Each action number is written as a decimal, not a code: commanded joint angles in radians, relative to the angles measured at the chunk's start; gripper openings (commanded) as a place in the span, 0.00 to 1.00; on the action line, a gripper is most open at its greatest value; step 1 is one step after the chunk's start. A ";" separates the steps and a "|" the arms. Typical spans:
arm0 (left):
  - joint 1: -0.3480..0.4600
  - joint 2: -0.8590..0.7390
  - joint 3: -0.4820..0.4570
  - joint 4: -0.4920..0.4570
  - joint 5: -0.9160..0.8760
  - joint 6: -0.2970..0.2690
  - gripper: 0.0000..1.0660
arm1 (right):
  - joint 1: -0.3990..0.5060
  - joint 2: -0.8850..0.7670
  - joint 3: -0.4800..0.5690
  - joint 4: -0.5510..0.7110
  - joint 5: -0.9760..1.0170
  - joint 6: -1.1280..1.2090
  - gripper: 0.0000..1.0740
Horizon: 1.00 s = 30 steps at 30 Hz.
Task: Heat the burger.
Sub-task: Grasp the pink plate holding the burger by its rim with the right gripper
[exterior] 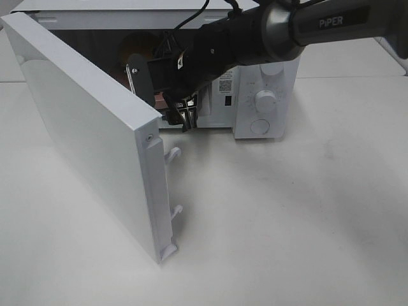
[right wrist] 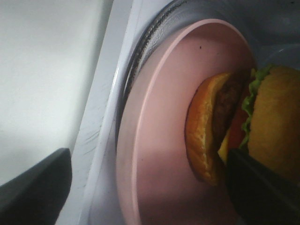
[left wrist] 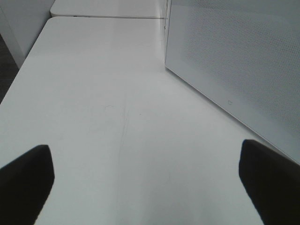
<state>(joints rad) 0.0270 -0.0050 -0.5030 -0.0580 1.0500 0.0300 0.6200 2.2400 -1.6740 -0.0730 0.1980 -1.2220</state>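
1. white, matte tabletop [exterior: 287, 223] is filling the scene in the overhead view, smooth and bare-looking, with a second white surface meeting it behind.
2. microwave [exterior: 264, 102], a white boxy appliance with two round dials on its front panel, is sitting at the back of the table; its flat white door [exterior: 89, 134] is standing swung wide open, with small white latch hooks jutting from its free edge.
3. right arm [exterior: 306, 29], dark and glossy with a grey metal collar, is reaching across from the right into the microwave's opening, so the right gripper [right wrist: 150, 187] is sitting at the mouth of the cavity.
4. burger [right wrist: 234, 136] is lying inside the microwave on a round pink plate [right wrist: 159, 140]; it is showing a glossy golden-brown bun, a frilly green lettuce edge, a dark patty and a sliver of yellow cheese, and it is smaller than the plate.
5. the plate is looking smooth with a thin raised rim, resting on a ridged glass turntable [right wrist: 145, 47].
6. right jaws are standing spread wide, one dark finger near the door sill and the other just beside the burger's bun; nothing is being gripped.
7. left gripper [left wrist: 150, 183] is hovering over bare tabletop beside the door's dotted outer face, jaws spread wide and holding nothing.
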 commanded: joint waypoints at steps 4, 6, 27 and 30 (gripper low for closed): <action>0.002 -0.019 0.003 -0.004 -0.013 -0.008 0.94 | 0.006 0.070 -0.129 0.001 0.073 0.031 0.77; 0.002 -0.019 0.003 -0.004 -0.013 -0.008 0.94 | 0.006 0.080 -0.144 0.001 0.082 0.033 0.76; 0.002 -0.019 0.003 -0.004 -0.013 -0.008 0.94 | 0.003 0.147 -0.229 0.012 0.124 0.029 0.01; 0.002 -0.019 0.003 -0.004 -0.013 -0.008 0.94 | 0.003 0.144 -0.229 0.032 0.128 0.029 0.00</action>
<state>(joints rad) 0.0270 -0.0050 -0.5030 -0.0580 1.0500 0.0300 0.6210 2.3910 -1.8950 -0.0390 0.3810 -1.1920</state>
